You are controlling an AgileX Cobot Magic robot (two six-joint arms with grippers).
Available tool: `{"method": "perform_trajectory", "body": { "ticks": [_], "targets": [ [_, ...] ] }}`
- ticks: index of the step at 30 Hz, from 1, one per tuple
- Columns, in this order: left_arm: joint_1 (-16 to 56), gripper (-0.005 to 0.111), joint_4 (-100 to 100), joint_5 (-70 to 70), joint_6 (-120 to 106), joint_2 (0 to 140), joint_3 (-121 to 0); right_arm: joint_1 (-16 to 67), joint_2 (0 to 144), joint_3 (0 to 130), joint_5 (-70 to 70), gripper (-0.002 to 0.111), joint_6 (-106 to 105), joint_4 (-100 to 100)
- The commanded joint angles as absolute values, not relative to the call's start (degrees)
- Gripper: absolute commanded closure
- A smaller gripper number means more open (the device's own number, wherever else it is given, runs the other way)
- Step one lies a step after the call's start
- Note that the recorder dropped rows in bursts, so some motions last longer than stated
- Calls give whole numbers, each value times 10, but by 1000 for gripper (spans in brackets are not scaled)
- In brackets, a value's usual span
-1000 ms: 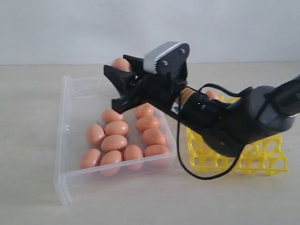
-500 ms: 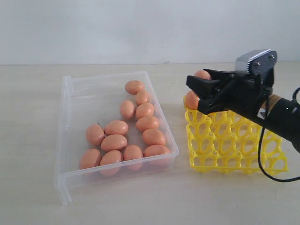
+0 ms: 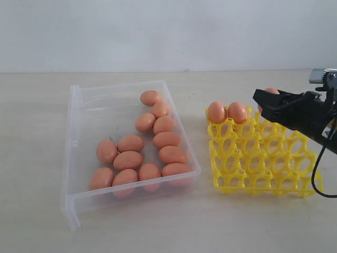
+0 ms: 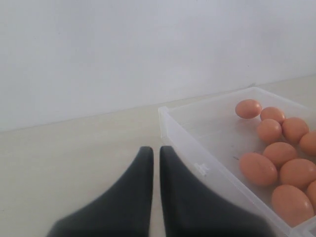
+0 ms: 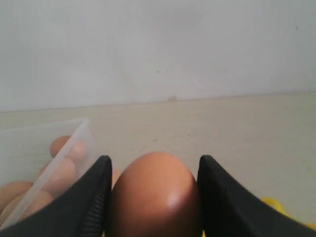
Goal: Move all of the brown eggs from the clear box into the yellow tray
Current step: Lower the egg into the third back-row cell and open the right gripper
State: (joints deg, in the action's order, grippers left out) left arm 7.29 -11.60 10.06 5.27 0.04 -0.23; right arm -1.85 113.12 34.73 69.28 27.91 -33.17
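Observation:
The clear box lies at the left and holds several brown eggs. At the right stands the yellow tray, with two eggs in its far-left cups. My right gripper hovers over the tray's far right side, shut on a brown egg. In the right wrist view that egg fills the gap between both fingers of the gripper. My left gripper is shut and empty, just outside the box wall; it does not show in the exterior view.
The pale tabletop runs to a white wall behind. The box's eggs lie across its near part and up its right side; its far-left part is bare. A black cable hangs from the right arm beside the tray.
My right gripper has carried the egg rightward, from above the clear box to over the tray's far right side. The left gripper has not changed.

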Motion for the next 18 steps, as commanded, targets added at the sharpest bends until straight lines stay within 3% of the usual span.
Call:
{"method": "perform_trajectory", "body": {
  "ticks": [1, 18],
  "targets": [
    [76, 103, -115, 99, 56, 0, 0, -23, 1171, 360, 700, 109, 275, -315],
    [76, 103, -115, 99, 56, 0, 0, -23, 1231, 414, 700, 109, 223, -291]
  ]
}}
